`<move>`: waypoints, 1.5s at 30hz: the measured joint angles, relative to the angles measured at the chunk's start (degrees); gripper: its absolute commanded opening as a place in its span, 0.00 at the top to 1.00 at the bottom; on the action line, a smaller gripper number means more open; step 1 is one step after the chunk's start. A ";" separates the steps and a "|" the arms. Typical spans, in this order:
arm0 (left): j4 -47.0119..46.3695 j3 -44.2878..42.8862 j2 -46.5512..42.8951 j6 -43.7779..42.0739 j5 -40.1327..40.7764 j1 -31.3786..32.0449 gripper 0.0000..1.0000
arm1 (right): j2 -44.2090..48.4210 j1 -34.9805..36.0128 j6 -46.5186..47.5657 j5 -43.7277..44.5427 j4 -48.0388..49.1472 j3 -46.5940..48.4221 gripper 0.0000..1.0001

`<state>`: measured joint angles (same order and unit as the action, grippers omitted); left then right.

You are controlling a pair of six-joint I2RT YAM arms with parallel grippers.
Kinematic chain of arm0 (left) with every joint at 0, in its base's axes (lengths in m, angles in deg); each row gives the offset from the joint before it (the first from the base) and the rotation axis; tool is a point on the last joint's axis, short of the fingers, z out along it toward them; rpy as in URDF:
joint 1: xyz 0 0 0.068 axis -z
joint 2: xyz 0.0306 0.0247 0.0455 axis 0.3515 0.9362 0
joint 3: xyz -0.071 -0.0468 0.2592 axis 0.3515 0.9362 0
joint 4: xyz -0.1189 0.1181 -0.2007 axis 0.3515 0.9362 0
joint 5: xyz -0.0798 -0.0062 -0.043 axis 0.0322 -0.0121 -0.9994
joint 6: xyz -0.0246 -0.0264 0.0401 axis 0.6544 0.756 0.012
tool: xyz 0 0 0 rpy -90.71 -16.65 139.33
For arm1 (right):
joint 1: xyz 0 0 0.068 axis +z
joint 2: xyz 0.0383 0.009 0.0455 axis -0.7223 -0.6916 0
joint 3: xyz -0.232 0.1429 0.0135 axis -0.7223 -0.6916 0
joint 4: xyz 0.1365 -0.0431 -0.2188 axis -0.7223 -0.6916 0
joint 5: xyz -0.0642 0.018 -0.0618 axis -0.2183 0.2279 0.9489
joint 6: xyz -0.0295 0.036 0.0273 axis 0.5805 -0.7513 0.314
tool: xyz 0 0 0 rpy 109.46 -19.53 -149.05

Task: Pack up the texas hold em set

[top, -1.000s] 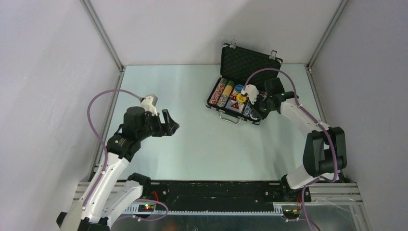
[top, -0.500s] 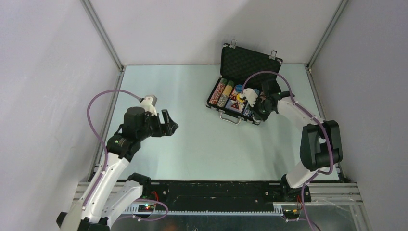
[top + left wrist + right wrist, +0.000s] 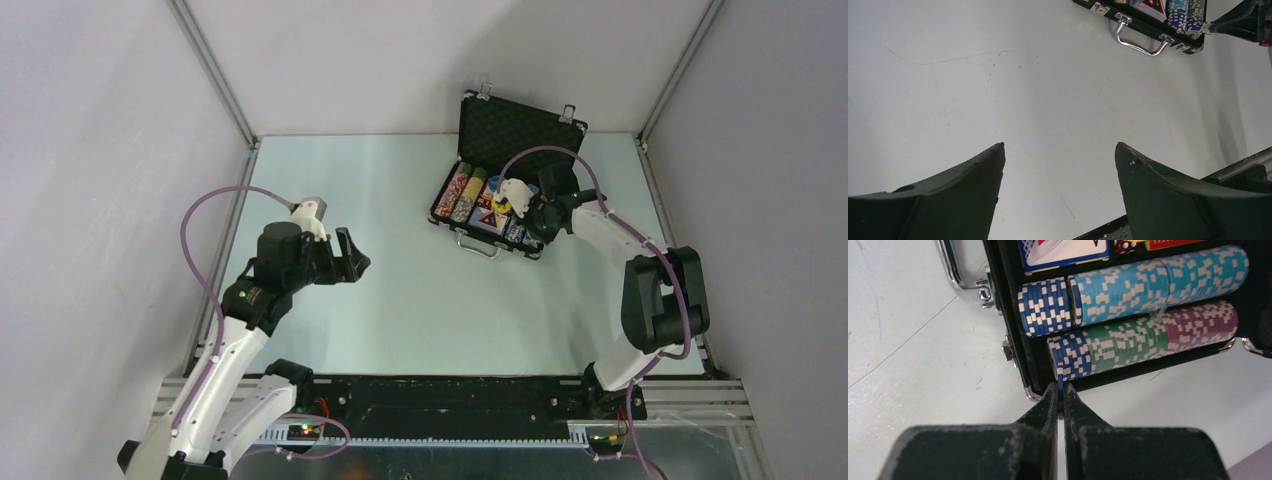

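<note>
Right gripper (image 3: 528,222) closed on a blue chip at the near right corner of the open briefcase (image 3: 520,135); left gripper (image 3: 352,260) spread wide, holding nothing.
From above, the briefcase lies at the far side of the table (image 3: 400,300) with its lid upright; the left gripper hangs well to its left and nearer the bases. In the left wrist view, the two dark fingers (image 3: 973,180) stand far apart over bare table, and the briefcase's silver handle (image 3: 1140,45) shows at the top right. In the right wrist view, the fingertips pinch the edge of a blue chip (image 3: 1060,371) at the end of the lower chip row (image 3: 1148,332) — just inside the briefcase's corner, below the upper chip row (image 3: 1148,282).
</note>
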<state>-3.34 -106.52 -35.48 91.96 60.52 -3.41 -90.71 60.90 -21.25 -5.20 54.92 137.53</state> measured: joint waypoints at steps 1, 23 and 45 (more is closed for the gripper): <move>0.00 0.00 0.00 0.00 0.00 0.00 0.14 | -0.13 0.17 0.04 0.35 0.57 0.00 1.00; 0.02 0.00 0.22 0.00 0.00 0.00 0.14 | -2.14 1.42 1.22 1.81 4.94 0.87 1.00; 0.00 0.00 0.26 0.00 -0.02 0.00 0.14 | 1.66 2.64 1.77 -2.99 -0.17 0.87 1.00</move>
<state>-3.34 -106.52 -35.21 91.96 60.50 -3.41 -89.04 63.54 -19.48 -8.20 54.75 138.41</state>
